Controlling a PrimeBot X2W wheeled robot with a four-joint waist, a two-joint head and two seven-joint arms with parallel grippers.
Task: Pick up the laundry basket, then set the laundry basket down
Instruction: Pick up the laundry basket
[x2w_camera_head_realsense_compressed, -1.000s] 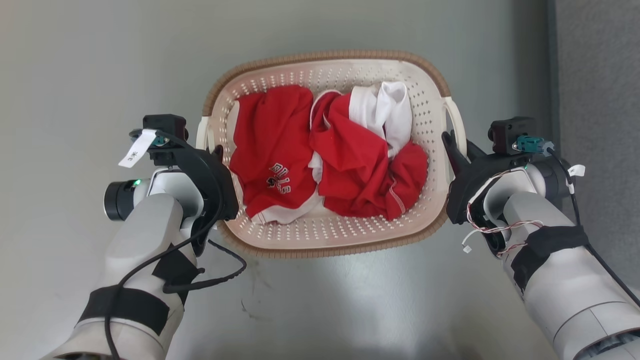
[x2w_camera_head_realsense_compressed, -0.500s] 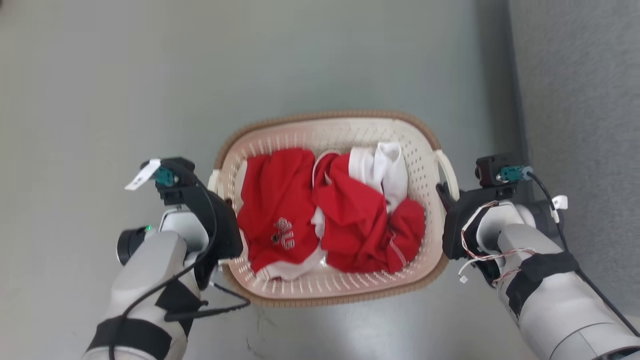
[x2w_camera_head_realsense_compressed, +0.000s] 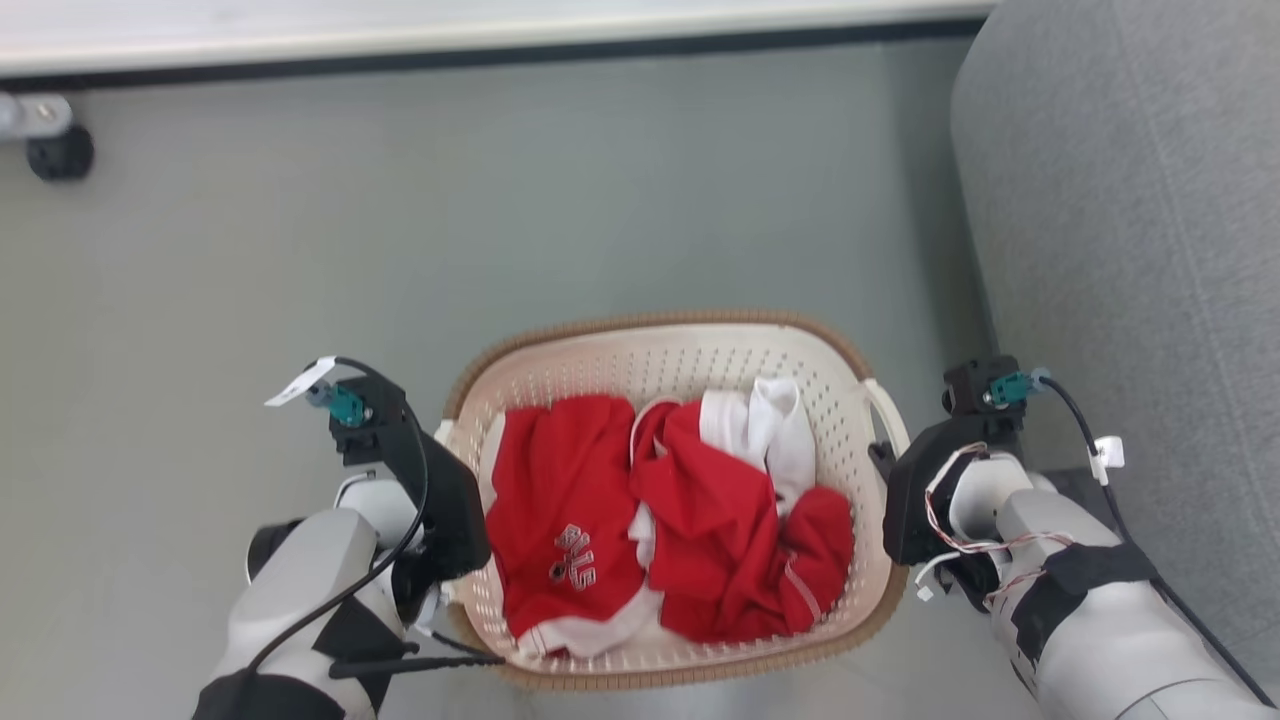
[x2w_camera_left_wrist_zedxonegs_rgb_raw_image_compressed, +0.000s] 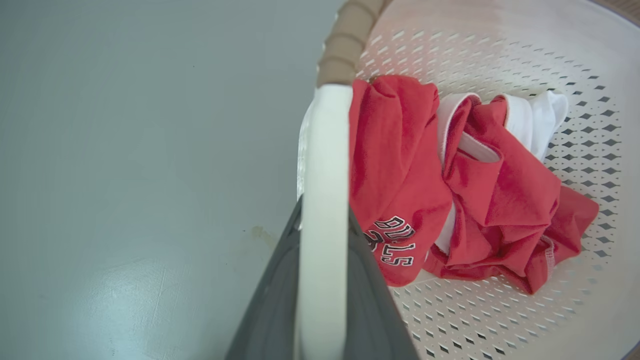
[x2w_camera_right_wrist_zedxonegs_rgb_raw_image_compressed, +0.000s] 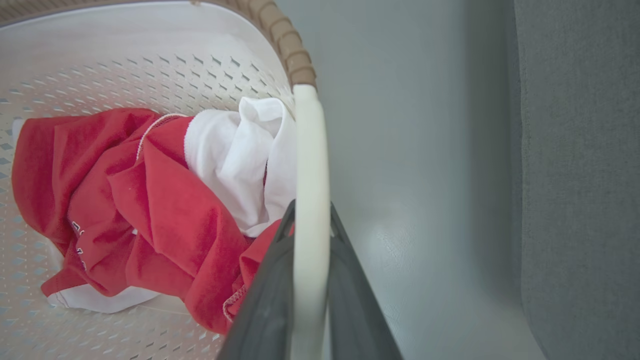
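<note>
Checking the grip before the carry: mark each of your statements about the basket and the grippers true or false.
1. The left gripper is shut on the left handle of the laundry basket. True.
2. The right gripper hangs open, apart from the basket. False: it is shut on the right handle.
3. The basket is empty. False: red clothes and a white garment lie in it.
4. Grey upholstery stands on the robot's right of the basket. True.

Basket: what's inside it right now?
The basket holds crumpled red clothes with white trim, one showing lettering, and a white cloth against them. Bare perforated floor shows around the pile. Anything beneath the pile is covered.
</note>
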